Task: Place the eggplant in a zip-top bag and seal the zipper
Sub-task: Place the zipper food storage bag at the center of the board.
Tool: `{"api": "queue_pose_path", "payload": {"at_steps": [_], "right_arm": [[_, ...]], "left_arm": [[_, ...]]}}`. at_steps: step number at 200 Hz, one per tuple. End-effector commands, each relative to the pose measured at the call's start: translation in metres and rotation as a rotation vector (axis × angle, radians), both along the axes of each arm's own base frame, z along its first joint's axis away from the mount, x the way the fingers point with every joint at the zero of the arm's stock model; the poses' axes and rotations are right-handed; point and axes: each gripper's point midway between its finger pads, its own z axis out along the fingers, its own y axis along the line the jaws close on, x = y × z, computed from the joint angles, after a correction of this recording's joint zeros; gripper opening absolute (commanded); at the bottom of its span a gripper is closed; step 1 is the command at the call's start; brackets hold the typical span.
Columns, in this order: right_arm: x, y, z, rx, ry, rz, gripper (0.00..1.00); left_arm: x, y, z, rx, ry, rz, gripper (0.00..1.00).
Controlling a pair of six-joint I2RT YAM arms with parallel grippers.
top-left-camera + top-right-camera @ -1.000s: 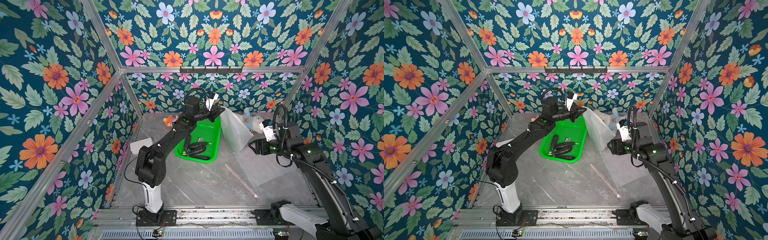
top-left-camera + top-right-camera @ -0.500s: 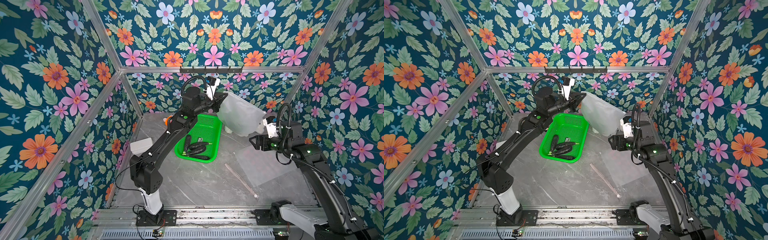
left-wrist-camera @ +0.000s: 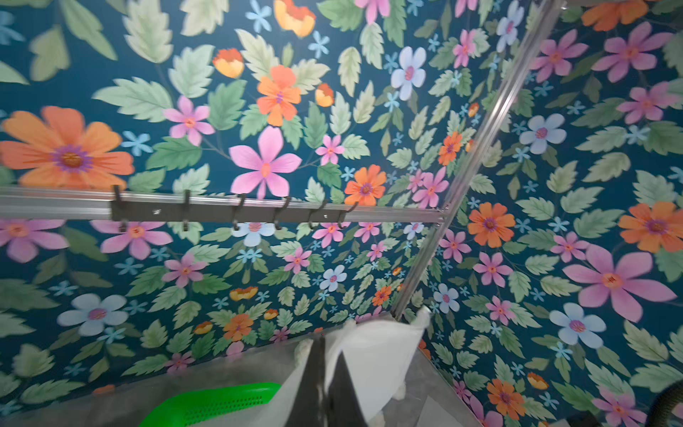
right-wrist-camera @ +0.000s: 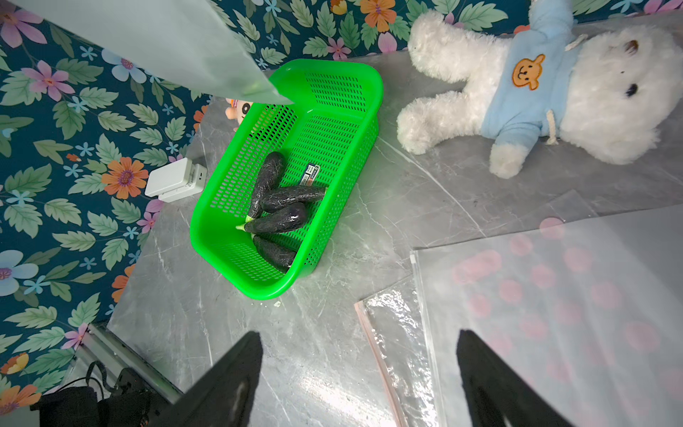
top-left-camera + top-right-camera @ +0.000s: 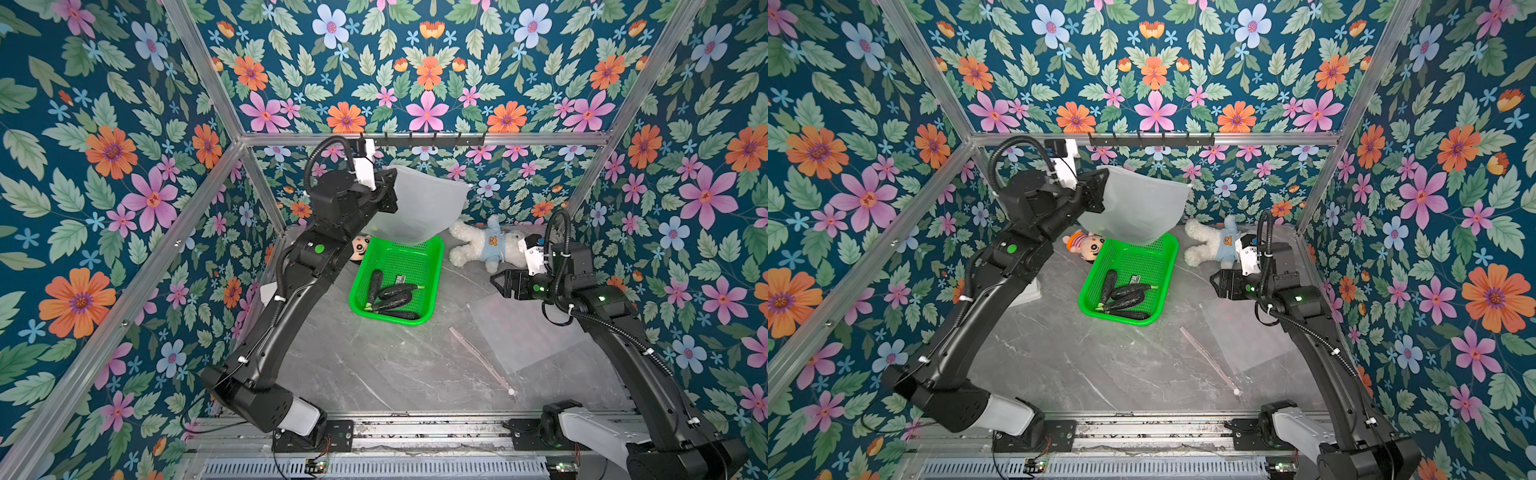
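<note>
Several dark eggplants (image 5: 395, 291) (image 4: 281, 220) lie in a green basket (image 5: 432, 253) (image 5: 1167, 249) (image 4: 332, 74). The zip-top bag (image 5: 528, 332) (image 5: 1246, 336) (image 4: 554, 295), printed with pink dots, lies flat on the table at the right. Its pink zipper (image 5: 478, 357) (image 4: 373, 355) ends at a white slider (image 5: 511, 391). My right gripper (image 5: 496, 282) (image 5: 1214, 282) (image 4: 358, 334) hovers open over the table by the zipper's edge, holding nothing. High above the basket, my left gripper (image 5: 388, 195) (image 5: 1098, 191) (image 3: 327, 351) is shut on a plain frosted plastic bag (image 5: 424, 203) (image 5: 1138, 203) (image 3: 380, 351).
A white plush bear in a blue shirt (image 5: 486, 245) (image 4: 536, 92) lies at the back right. A small doll (image 5: 1084, 245) sits behind the basket. A white box (image 4: 173, 181) stands by the left wall. A hook rail (image 5: 419, 139) (image 3: 229, 214) runs along the back.
My left arm has lifted the frosted bag higher, up over the basket toward the back wall. The right gripper has opened a little wider and stayed near the dotted bag.
</note>
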Motion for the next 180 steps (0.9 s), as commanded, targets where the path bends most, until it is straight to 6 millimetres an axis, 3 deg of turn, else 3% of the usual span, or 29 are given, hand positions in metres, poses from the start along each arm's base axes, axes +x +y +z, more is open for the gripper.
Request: {"api": "queue_pose_path", "payload": {"at_steps": [1,71,128,157,180], "right_arm": [[0.006,0.008,0.003,0.041,-0.016,0.02,0.84],[0.012,0.019,-0.019,0.097,0.033,0.051,0.84],[0.016,0.024,-0.03,0.116,0.054,0.065,0.84],[0.023,0.03,-0.039,0.134,0.073,0.079,0.84],[0.027,0.033,-0.045,0.142,0.09,0.09,0.84]], "left_arm": [[0.0,0.046,-0.018,-0.022,0.09,0.162,0.0],[-0.027,0.126,-0.047,-0.096,0.215,0.246,0.0],[-0.07,0.161,-0.041,-0.11,0.281,0.316,0.0],[-0.088,0.169,-0.052,-0.108,0.337,0.355,0.0],[-0.115,0.19,-0.052,-0.099,0.342,0.454,0.0]]}}
